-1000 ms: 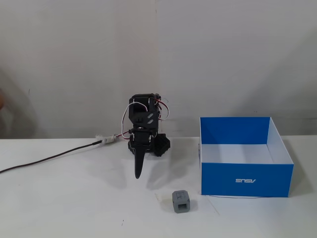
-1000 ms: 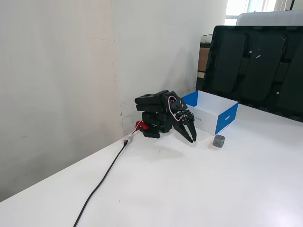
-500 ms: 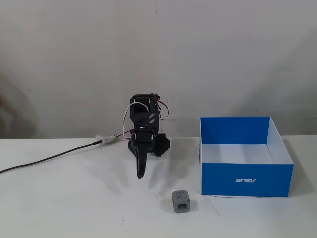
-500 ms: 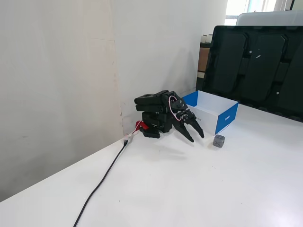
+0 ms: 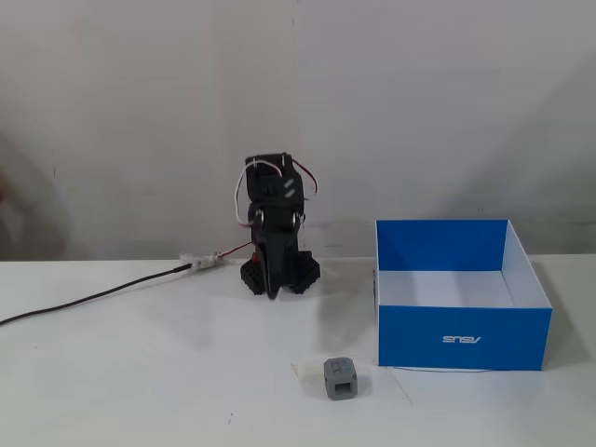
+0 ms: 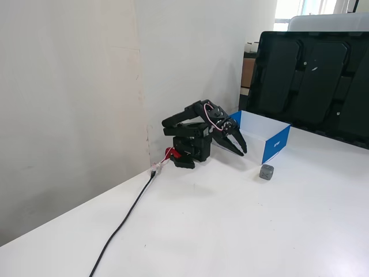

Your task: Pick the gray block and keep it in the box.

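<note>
Reaching forward from its folded pose, the pincer, fingers slightly apart, should widen, then straddle the gray block squarely.

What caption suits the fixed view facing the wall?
Folded black robot arm behind small gray plastic cube; open blue cardboard box at right.

Small gray block on the table, just beside open blue box, apart.
</note>
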